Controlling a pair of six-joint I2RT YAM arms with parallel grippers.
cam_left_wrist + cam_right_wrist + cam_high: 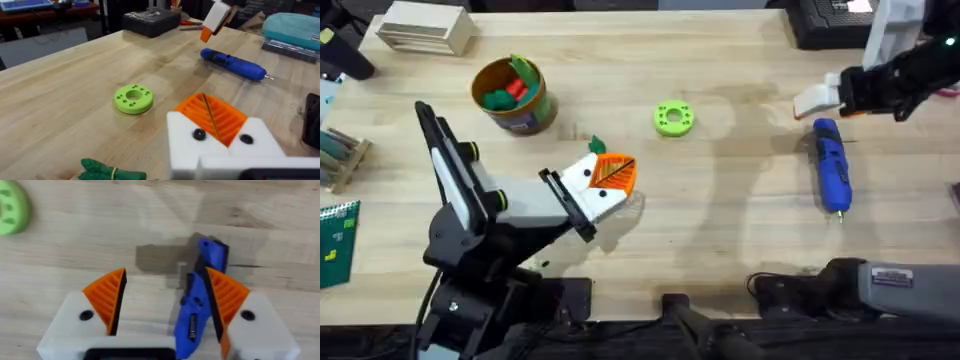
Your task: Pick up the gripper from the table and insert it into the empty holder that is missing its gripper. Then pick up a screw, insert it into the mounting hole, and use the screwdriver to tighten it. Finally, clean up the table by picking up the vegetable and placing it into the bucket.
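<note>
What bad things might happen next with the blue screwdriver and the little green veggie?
The right gripper hovers open over the screwdriver, which sits by one finger, not centred. Closing like that might pinch it off-centre and roll it across the table.

The left gripper is shut, very close to the vegetable. A careless move could knock it away from the bucket.

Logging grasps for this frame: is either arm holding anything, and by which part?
Nothing is held. The right gripper is open, straddling the screwdriver, which lies on the table. The left gripper is shut on nothing.
</note>
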